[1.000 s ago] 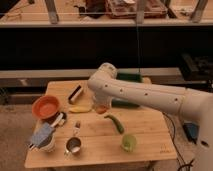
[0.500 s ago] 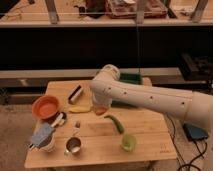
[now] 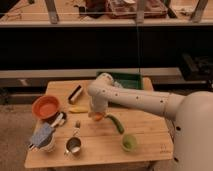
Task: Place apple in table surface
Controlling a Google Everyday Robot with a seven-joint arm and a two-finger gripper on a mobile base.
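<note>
The white robot arm [image 3: 140, 100] reaches in from the right of the frame across the light tan planked wooden table surface [image 3: 145, 145], its wrist bending downward near the middle of the tabletop. The gripper [image 3: 97, 116] hangs at the lower end of that wrist, low over the boards and pointing down. The small round orange-red apple [image 3: 98, 117] sits directly at the gripper's tip, only partly visible beneath the white wrist; whether it rests on the wood or is lifted just clear of it cannot be told. The gripper clamps the apple. Just to the left of the apple lies an elongated yellow fruit [image 3: 78, 109], flat on the boards. Immediately to the right lies a long curved green vegetable [image 3: 117, 123], angled toward the near right. A small pale green cup [image 3: 129, 142] stands upright near the front right part of the table. A round orange bowl [image 3: 46, 106] sits at the left edge. In front of it stands a white container holding a grey-blue cloth [image 3: 42, 136], and beside that a small shiny metal cup [image 3: 73, 146]. A dark green rectangular tray [image 3: 125, 80] lies at the far edge behind the arm, partly hidden by it. A dark oblong object [image 3: 75, 93] rests at the far left of the tabletop.
</note>
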